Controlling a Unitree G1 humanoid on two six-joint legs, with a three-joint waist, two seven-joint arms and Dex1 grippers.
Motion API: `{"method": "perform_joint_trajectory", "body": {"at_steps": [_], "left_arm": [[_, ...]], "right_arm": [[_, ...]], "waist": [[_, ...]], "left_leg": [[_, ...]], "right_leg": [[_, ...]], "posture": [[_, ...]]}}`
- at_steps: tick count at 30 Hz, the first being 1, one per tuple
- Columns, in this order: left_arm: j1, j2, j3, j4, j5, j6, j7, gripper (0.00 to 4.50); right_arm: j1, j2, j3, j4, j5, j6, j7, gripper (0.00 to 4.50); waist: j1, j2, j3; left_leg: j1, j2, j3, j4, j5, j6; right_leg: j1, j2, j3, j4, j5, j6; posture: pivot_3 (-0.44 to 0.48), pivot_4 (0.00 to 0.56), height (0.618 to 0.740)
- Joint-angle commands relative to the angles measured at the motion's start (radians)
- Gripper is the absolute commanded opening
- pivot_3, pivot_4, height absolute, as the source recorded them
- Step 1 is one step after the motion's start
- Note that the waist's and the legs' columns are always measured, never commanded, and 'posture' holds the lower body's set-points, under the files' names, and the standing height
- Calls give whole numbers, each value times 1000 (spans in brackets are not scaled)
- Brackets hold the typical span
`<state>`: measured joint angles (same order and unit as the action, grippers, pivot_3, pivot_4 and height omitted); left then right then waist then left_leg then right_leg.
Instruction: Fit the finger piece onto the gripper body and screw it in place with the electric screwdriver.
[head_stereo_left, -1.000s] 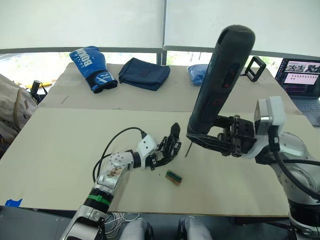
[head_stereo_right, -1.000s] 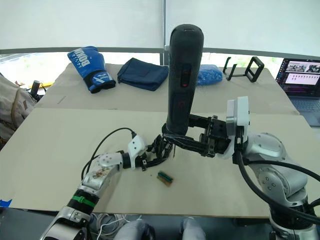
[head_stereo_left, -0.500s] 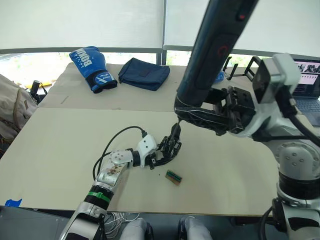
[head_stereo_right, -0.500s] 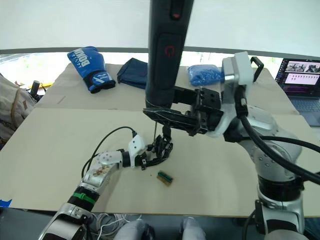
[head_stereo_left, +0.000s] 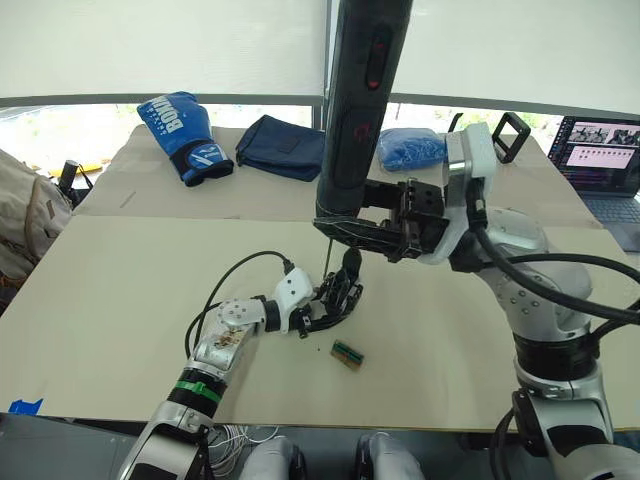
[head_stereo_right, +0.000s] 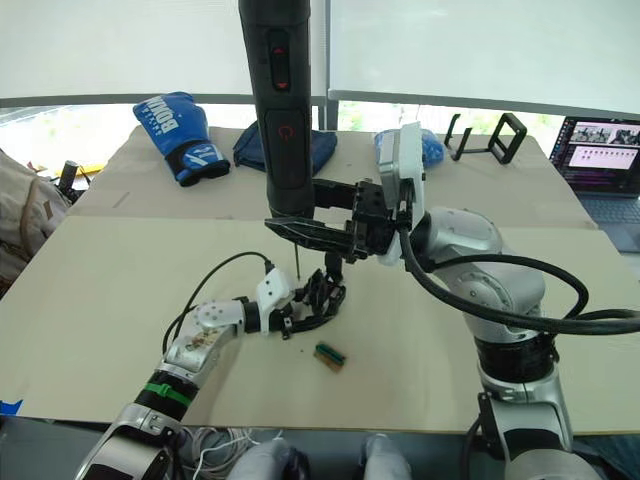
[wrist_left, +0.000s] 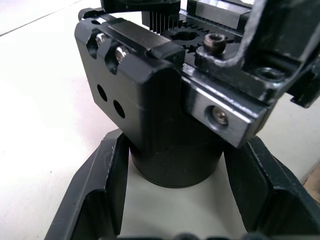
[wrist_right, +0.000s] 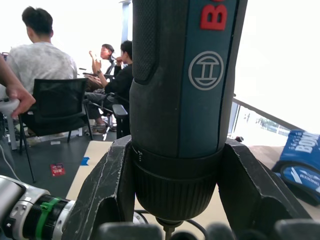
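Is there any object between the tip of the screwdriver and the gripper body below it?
Nothing visible. The electric screwdriver, held upright by the right gripper, has its bit just above the gripper body, which the left gripper holds.

The top of the electric screwdriver (head_stereo_left: 360, 110) runs past the upper edge of both head views, so its full length is unseen. Its thin metal bit is too fine to tell whether it touches the gripper body (head_stereo_left: 340, 295). The finger piece cannot be told apart from the dark linkage. The left hand (wrist_left: 172, 200) is cut off at the lower edge of its wrist view.
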<state>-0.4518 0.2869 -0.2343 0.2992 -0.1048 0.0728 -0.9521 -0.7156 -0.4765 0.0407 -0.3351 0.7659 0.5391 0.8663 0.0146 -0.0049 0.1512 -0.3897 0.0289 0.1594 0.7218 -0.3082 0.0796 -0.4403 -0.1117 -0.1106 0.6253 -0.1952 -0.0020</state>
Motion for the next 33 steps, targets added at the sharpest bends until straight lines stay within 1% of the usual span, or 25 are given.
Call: {"method": "perform_joint_trajectory", "body": {"at_steps": [1, 16, 33], "left_arm": [[16, 0, -22, 6, 11, 33, 2, 2278], [29, 8, -28, -7, 11, 48, -3, 2278], [35, 14, -31, -15, 11, 56, -7, 2278]], "right_arm": [[-18, 20, -14, -14, -16, -51, 10, 1938], [19, 61, 21, 29, -128, -70, 35, 1938], [48, 71, 50, 25, -182, -71, 42, 1938]], "waist": [[0, 0, 0], [-3, 0, 0], [-5, 0, 0]], "left_leg": [[0, 0, 0, 0, 0, 0], [0, 0, 0, 0, 0, -1], [0, 0, 0, -1, 0, -1]], "right_leg": [[0, 0, 0, 0, 0, 0], [0, 0, 0, 0, 0, 0], [0, 0, 0, 0, 0, 0]], "posture": [[0, 150, 740], [0, 150, 740], [0, 150, 740]]}}
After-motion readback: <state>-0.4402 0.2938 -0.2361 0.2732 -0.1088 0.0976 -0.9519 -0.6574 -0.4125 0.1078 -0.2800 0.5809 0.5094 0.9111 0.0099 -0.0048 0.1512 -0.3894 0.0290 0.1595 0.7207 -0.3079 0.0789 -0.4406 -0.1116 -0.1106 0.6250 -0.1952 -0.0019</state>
